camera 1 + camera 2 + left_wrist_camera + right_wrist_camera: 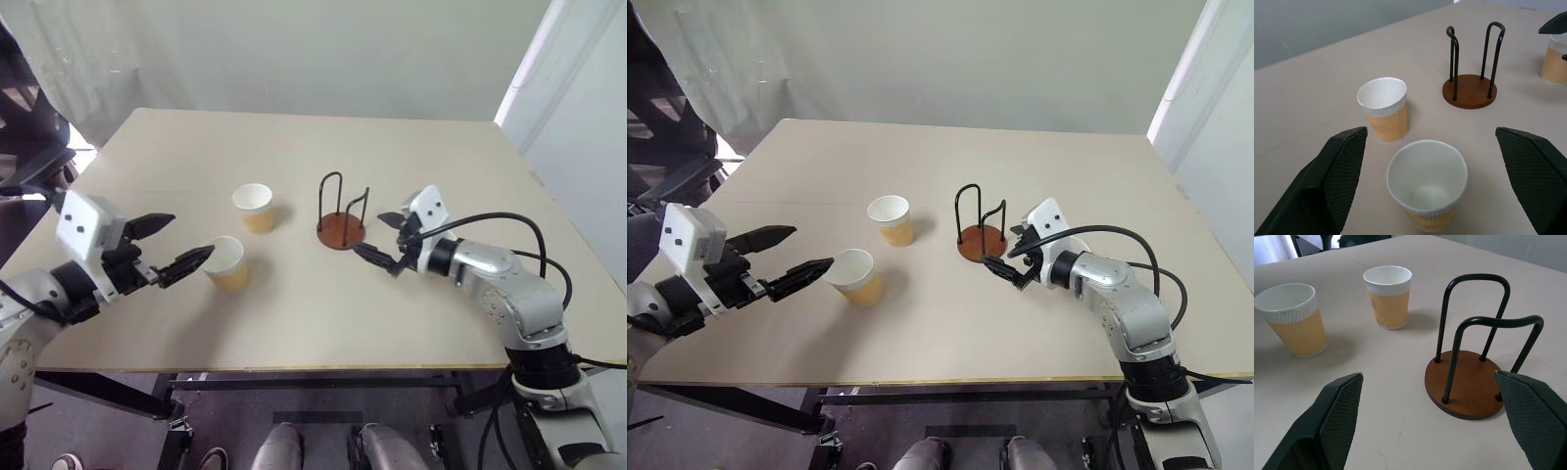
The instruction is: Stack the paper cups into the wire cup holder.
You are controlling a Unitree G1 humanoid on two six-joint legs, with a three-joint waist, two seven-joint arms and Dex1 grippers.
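- Left gripper (pixel 174 245), fingers spread wide, flanks the near paper cup (pixel 227 262) without touching it.
- Second cup (pixel 255 207) stands upright behind it on the worktop (pixel 294 323).
- Right gripper (pixel 384 240), fingers apart and holding nothing, hovers beside the empty wire cup holder (pixel 341 230).

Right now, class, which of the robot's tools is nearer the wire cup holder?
Right. The right tool sits just beside the wire cup holder; the left tool is across the table by the near cup.
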